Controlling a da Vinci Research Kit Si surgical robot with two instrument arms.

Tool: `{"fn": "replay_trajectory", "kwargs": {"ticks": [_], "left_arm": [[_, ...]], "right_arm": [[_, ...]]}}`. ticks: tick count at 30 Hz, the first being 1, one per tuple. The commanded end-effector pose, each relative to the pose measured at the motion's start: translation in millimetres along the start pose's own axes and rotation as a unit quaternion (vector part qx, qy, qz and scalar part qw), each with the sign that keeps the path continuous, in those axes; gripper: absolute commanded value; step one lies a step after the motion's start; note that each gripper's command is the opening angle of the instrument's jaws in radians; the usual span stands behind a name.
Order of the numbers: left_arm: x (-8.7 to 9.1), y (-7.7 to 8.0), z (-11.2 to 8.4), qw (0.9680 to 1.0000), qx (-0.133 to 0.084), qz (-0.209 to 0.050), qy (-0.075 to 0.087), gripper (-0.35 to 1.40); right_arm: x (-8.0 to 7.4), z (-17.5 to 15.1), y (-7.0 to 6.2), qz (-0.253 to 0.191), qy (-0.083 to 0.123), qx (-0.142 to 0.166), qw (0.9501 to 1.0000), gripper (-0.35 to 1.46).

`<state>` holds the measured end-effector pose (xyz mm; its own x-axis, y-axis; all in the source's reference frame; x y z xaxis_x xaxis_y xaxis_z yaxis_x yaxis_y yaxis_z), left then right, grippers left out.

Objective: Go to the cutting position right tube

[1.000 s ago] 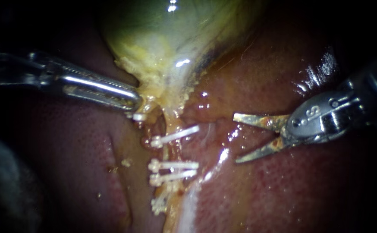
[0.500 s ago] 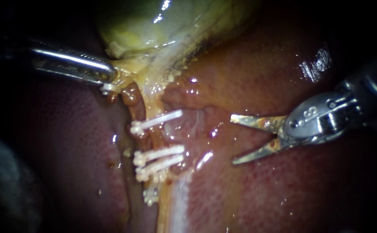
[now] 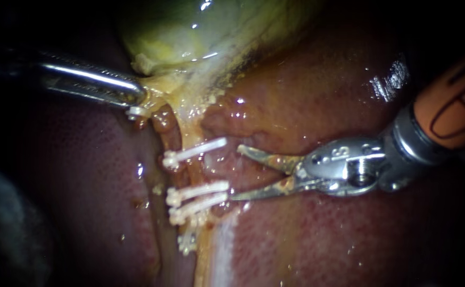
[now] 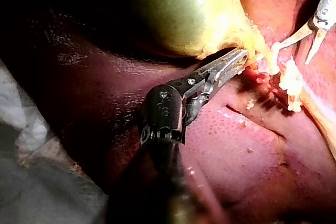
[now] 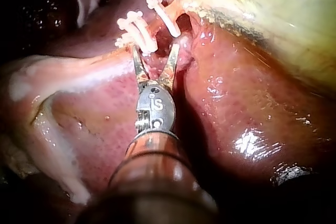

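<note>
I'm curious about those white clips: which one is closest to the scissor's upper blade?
The lone slanted clip; its end nearly meets the right instrument's upper blade. The pair below lies side by side, by the lower blade.

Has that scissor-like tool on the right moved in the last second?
Yes. Against the white clips, the right instrument has advanced toward them; the tips of its open jaws now sit right beside the clips' ends.

Right instrument (image 5: 156,51), jaws apart around pink tissue (image 5: 156,67) between white clips (image 5: 137,30), liver (image 5: 231,93) alongside
</note>
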<state>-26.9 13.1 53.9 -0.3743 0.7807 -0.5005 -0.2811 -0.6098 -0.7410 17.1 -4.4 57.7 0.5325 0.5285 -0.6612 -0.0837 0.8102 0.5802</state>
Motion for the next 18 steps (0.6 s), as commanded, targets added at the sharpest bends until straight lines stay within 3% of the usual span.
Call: {"fn": "replay_trajectory", "kwargs": {"ticks": [1, 18], "left_arm": [[0.0, 0.0, 0.0, 1.0000, 0.000, 0.000, 0.000, -0.35], [-0.1, 0.1, 0.3, 1.0000, 0.001, 0.000, 0.000, -0.35]], "right_arm": [[0.0, 0.2, 0.0, 0.003, 0.005, 0.005, 1.0000, 1.40], [1.5, 3.8, 0.4, 0.023, 0.061, 0.084, 0.9943, 1.35]]}}
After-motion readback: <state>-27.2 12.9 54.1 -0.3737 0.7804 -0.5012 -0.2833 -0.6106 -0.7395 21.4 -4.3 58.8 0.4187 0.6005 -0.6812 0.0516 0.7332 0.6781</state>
